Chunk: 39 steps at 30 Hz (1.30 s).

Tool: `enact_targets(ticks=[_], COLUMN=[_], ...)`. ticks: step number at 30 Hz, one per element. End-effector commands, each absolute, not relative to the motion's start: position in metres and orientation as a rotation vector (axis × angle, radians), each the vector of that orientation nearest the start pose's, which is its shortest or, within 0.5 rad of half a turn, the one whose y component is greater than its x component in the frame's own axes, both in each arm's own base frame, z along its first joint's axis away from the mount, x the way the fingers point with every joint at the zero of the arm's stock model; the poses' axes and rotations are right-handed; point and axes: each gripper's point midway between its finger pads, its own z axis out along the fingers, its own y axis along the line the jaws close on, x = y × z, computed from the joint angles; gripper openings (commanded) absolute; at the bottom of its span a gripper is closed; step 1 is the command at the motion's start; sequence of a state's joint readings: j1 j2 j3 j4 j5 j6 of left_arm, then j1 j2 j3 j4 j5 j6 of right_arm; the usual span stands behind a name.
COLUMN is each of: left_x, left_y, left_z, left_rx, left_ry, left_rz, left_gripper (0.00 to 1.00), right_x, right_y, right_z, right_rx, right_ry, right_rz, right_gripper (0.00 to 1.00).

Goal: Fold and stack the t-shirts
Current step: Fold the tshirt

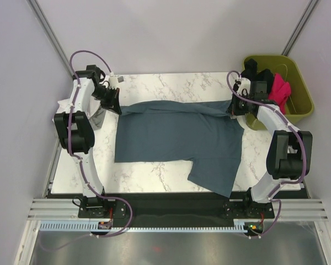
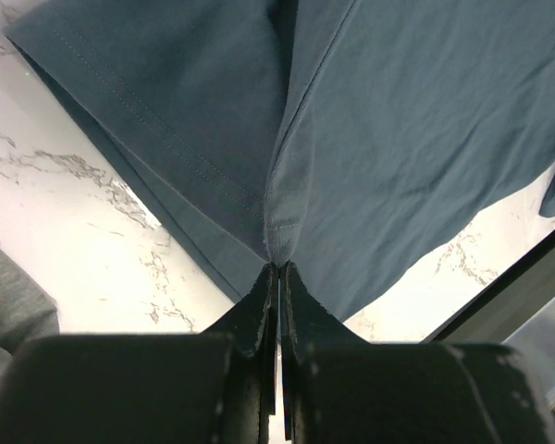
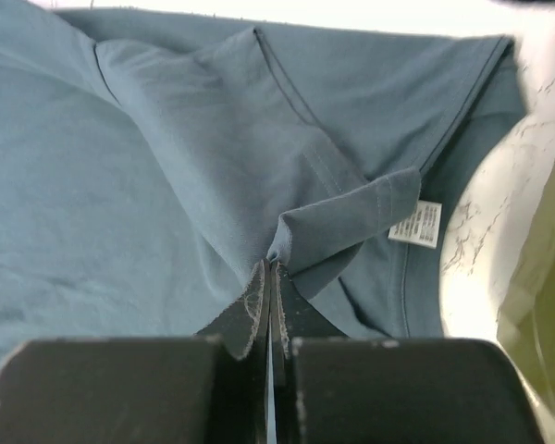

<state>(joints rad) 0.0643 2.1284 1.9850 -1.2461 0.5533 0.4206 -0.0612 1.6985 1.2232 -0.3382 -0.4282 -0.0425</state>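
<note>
Marble tabletop [image 1: 154, 182], blue-grey t-shirt [image 1: 176, 138] spread; green bin [image 1: 300, 105] beside.

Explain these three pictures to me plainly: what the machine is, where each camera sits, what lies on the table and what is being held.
Two robot arms are bolted at the near edge of a marble table. The wide picture looks down from above; the other two come from cameras on each wrist. A slate-blue t-shirt lies spread on the table, one part reaching the near edge. The left gripper is shut on a pinch of its cloth, and the right gripper pinches a fold near the white label. A green bin at the far right holds more clothes, pink and black.
</note>
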Motion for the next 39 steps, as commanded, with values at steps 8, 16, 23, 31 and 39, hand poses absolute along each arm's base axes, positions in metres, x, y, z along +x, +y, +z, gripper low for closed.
enact_targets(ticks=[8,16,23,31,39], left_x=[0.405,0.391,0.395,0.397,0.398], left_y=[-0.033,-0.03,-0.031,-0.032,-0.031], left_z=[0.142,0.127,0.128,0.126,0.124], left_rx=[0.58,0.565,0.551,0.537,0.526], left_ry=[2.681,2.735,2.733,2.746,2.752], left_rz=[-0.64,-0.655,-0.669,-0.677,-0.673], left_gripper=[0.02,0.02,0.02,0.02,0.02], right_x=[0.417,0.379,0.413,0.429,0.423], right_y=[0.044,0.044,0.033,0.026,0.015], right_z=[0.12,0.101,0.128,0.096,0.072], right_rx=[-0.226,-0.24,-0.184,-0.152,-0.059], right_ry=[2.324,2.398,2.309,2.384,2.452], right_rz=[0.44,0.438,0.367,0.362,0.342], right_gripper=[0.0,0.19,0.43,0.4,0.38])
